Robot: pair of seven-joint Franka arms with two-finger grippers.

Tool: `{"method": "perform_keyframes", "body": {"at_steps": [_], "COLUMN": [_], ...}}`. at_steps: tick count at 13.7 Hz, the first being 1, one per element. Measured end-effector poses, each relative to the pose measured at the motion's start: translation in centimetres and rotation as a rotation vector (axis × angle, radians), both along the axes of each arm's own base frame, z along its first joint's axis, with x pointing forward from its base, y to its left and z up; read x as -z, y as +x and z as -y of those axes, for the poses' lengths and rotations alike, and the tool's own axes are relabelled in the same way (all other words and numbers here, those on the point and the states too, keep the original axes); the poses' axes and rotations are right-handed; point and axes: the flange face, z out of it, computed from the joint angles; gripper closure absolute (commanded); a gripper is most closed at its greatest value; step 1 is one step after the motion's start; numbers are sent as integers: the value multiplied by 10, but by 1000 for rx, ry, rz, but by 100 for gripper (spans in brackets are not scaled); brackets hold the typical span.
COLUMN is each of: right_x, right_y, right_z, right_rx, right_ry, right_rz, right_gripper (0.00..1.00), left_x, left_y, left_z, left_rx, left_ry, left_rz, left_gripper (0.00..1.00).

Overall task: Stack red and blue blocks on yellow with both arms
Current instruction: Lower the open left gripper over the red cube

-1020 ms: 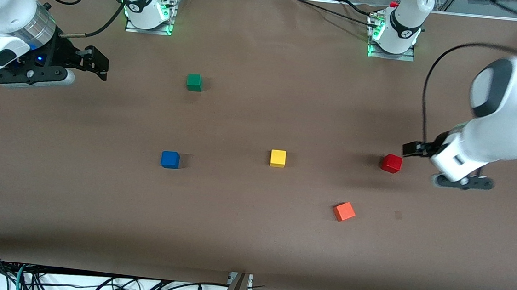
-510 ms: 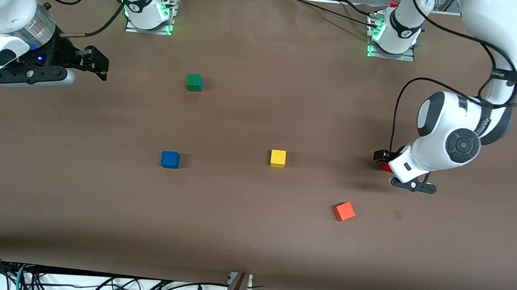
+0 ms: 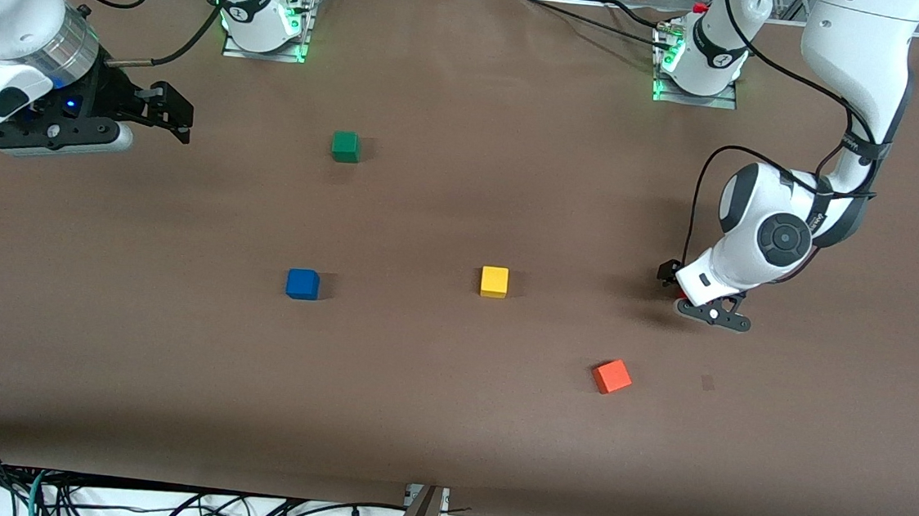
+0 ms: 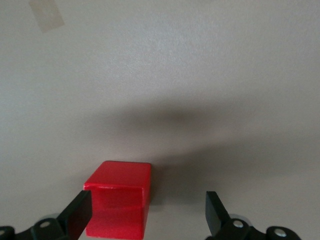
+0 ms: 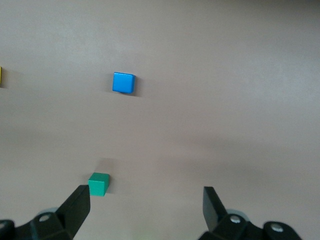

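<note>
Front view first — where do the blocks sit?

— The yellow block (image 3: 494,281) lies about mid-table. The blue block (image 3: 302,284) is level with it, toward the right arm's end of the brown table (image 3: 447,421). The red block (image 3: 680,292) is toward the left arm's end, almost fully hidden under the left gripper (image 3: 677,282), which is just above it. An orange block (image 3: 612,377) lies nearer the camera than the red one, and a green block (image 3: 345,146) lies farther from the camera than the blue one. All are well apart.

— And the right arm?

— It waits; the right gripper (image 3: 175,114) hangs high over the table at its own end.

— Left wrist view?

— The left gripper (image 4: 147,216) has its jaws spread wide. The red block (image 4: 119,197) stands on the table, closer to one of the fingers (image 4: 77,216) than to the other. I cannot tell whether that finger touches it.

— Right wrist view?

— The right gripper (image 5: 145,210) also has its jaws wide apart with nothing between them. Below it show the blue block (image 5: 123,82) and the green block (image 5: 98,184), plus a sliver of the yellow block (image 5: 1,76) at the edge.
</note>
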Motion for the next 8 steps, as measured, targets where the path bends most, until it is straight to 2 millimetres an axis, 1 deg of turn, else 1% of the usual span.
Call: {"method": "perform_keyframes", "body": {"at_steps": [3,8], "right_x": [0,0], "right_y": [0,0], "right_z": [0,-2], "right_rx": [0,-4], "right_ry": [0,0], "right_rz": [0,0], "right_gripper": [0,0], "left_x": [3,6], "left_y": [-1,-3], "left_z": [-4,-20], "left_rx": [32,65], "left_ry": [-2,-4], "left_rz": [10,8], "left_gripper": [0,0]}}
